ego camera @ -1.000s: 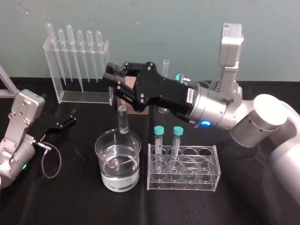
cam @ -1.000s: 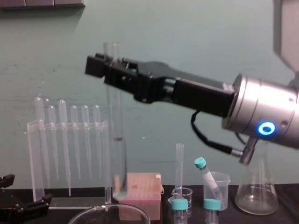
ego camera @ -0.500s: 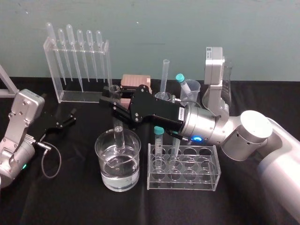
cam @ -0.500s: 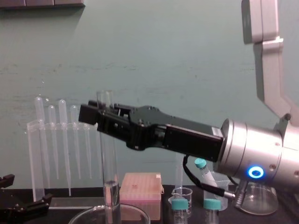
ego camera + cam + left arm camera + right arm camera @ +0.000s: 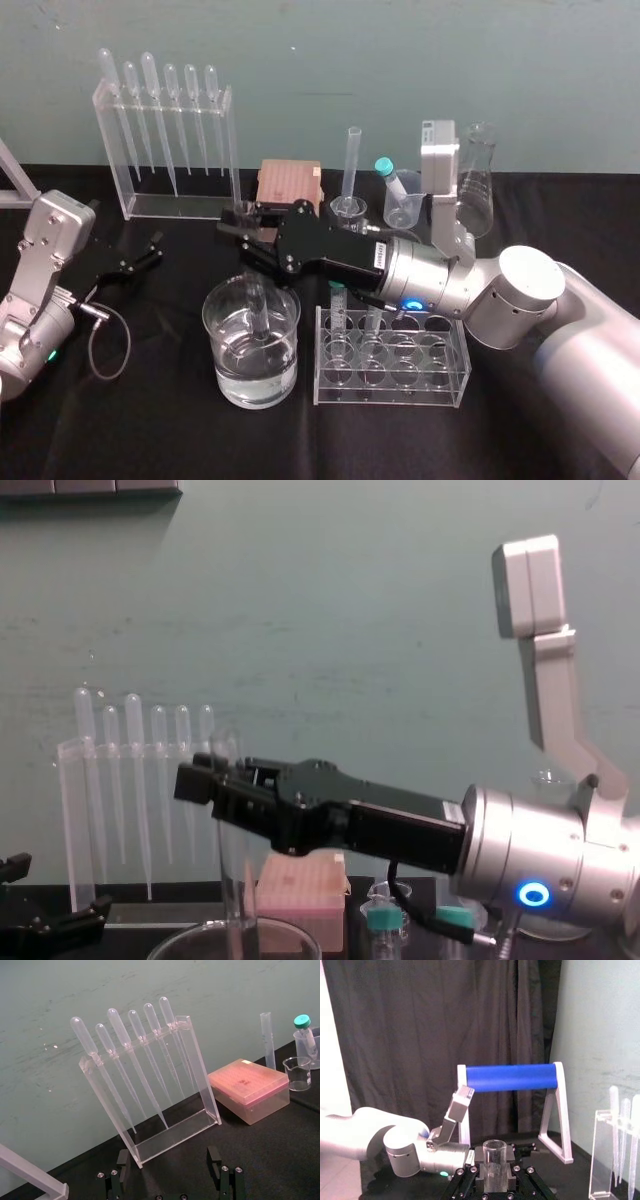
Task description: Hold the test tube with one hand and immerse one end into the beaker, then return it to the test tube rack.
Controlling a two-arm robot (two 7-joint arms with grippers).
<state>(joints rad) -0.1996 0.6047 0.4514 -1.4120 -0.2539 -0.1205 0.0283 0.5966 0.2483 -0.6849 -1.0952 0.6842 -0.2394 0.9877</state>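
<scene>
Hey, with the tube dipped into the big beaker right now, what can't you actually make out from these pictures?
- Test tube tip depth: head view, water and the beaker glass blur it.
- Beaker below its rim: chest view, cut off by the lower edge.
- Capped tubes in the rack: head view, the right gripper wrist partly hides them.
- Left gripper, parked at left: left wrist view, bottom edge cuts its base.

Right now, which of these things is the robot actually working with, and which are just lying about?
In the job: right gripper, shut on the test tube; beaker, with the tube's lower end inside it; test tube rack.
Lying about: pipette stand; pink tip box; conical flask; left gripper, parked open on the left.
</scene>
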